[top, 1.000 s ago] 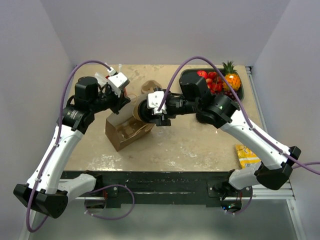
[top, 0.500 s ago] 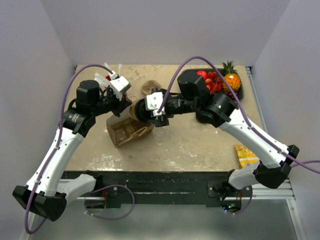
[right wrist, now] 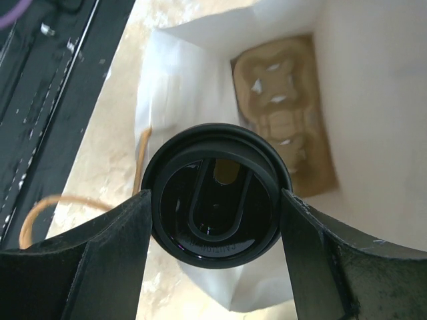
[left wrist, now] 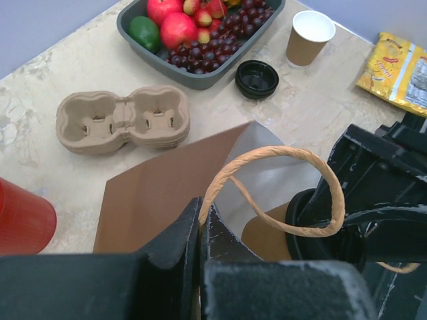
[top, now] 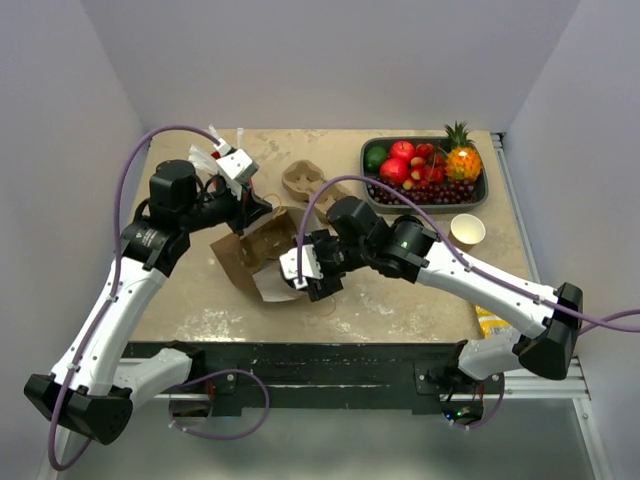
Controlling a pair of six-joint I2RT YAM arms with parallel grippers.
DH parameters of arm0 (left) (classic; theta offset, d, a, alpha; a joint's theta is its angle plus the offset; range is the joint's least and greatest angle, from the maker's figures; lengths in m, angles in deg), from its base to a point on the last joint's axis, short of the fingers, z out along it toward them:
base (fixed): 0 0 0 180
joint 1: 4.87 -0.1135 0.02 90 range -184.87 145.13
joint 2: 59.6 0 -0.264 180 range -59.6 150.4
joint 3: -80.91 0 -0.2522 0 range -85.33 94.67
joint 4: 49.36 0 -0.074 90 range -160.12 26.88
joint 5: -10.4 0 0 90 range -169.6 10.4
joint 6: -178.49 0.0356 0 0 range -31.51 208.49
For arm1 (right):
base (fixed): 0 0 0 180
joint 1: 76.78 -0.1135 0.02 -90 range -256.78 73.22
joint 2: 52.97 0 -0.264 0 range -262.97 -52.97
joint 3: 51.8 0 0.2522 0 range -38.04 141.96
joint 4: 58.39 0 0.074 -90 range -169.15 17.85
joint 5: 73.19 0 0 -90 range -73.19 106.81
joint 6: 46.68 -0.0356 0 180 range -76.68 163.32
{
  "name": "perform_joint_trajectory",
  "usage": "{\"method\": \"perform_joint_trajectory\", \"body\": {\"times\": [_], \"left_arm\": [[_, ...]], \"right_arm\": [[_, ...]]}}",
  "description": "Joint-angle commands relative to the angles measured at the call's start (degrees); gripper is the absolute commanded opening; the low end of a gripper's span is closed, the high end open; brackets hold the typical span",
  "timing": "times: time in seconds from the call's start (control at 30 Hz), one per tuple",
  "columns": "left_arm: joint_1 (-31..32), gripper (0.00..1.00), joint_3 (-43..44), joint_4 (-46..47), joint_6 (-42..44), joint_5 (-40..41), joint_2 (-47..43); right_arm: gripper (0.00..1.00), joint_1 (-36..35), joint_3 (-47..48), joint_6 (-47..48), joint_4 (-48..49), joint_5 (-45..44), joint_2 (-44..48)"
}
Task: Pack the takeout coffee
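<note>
The takeout coffee [right wrist: 217,203] shows as a round black lid between my right gripper's fingers [right wrist: 120,253]. My right gripper [right wrist: 217,215] is shut on it and holds it at the open mouth of the brown paper bag [top: 248,255]. The bag's white inside [right wrist: 360,93] holds a cardboard cup carrier [right wrist: 283,113] at its bottom. In the left wrist view the cup's tan side [left wrist: 267,237] sits behind the bag's handle loop [left wrist: 280,155]. My left gripper [left wrist: 201,220] is shut on that handle and holds the bag up. In the top view my right gripper [top: 312,278] hides the coffee.
A second cup carrier [left wrist: 123,120] lies behind the bag. A grey fruit tray [left wrist: 130,10] is at the back right, with a loose black lid [left wrist: 257,78] and a lidless tan cup [left wrist: 309,37] beside it. A yellow snack packet [left wrist: 400,63] and a red cup [left wrist: 20,220] lie nearby.
My right arm has swung the coffee from beside the bag round to its near side, at the open mouth. The bag has tipped toward it. My left gripper still holds the handle.
</note>
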Motion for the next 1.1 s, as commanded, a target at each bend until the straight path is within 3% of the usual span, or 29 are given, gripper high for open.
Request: {"method": "perform_joint_trajectory", "body": {"times": [0.0, 0.17, 0.3, 0.7, 0.93, 1.07], "left_arm": [[0.3, 0.0, -1.4, 4.6, -3.8, -4.1, -3.0], [0.3, 0.0, -5.7, 5.8, -7.3, -7.2, -4.0], [0.2, 0.0, -6.5, 6.1, -8.5, -8.7, -4.2], [0.1, 0.0, -8.7, 6.4, -10.4, -9.7, -4.7], [-0.7, 0.0, -8.3, 7.1, -12.6, -13.1, -2.9], [-1.3, 0.0, -8.0, 6.4, -12.7, -18.9, -1.1]], "right_arm": [[0.0, -2.6, -6.0, -0.2, 6.0, -6.2, 7.2], [0.0, -5.2, -8.9, 3.2, 13.9, -11.7, 7.0], [0.0, -5.9, -4.0, 5.9, 12.6, -12.8, 1.7], [0.0, -6.2, -4.1, 10.9, 16.4, -17.0, -3.7], [0.0, -6.1, -3.2, 14.8, 18.9, -15.5, -4.2], [0.0, -4.5, -4.0, 24.6, 16.1, -12.6, -3.4]]}}
